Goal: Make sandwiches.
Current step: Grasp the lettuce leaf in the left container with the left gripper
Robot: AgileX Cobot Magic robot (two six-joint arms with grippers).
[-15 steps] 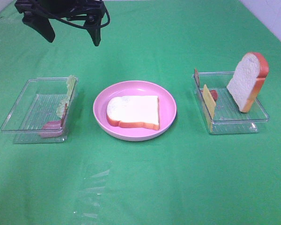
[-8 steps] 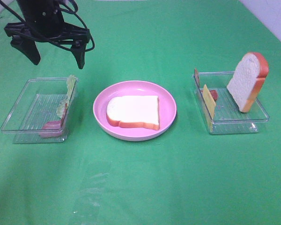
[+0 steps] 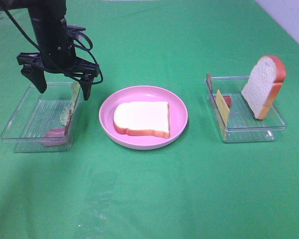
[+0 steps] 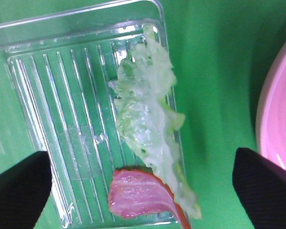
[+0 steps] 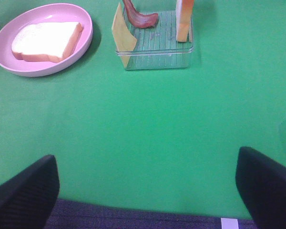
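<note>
The sandwich is barely begun: one bread slice (image 3: 141, 118) lies flat in the middle of the pink plate (image 3: 180, 107) with nothing on it. By my reading, only the base is laid. All the filling and the top slice are yet to be stacked.

There are two bread slices in all. The second bread slice (image 3: 263, 84) leans upright in the right tray (image 3: 269, 125), which also holds one yellow cheese slice (image 3: 222, 107) propped against its near-plate wall and one reddish-brown bacon strip (image 5: 139, 18). The left tray (image 3: 20, 117) holds one lettuce leaf (image 4: 145, 119) draped along the wall nearest the plate, with one pink meat slice (image 4: 136, 200) touching its lower end (bacon or ham, I cannot tell). That makes two clear trays and one plate on the green cloth (image 3: 154, 199).

The left gripper (image 3: 63, 92) hangs above the left tray with its jaws spread wide and empty, straddling the lettuce. The right gripper (image 5: 145, 191) waits well apart from the food, jaws likewise wide and holding nothing.
</note>
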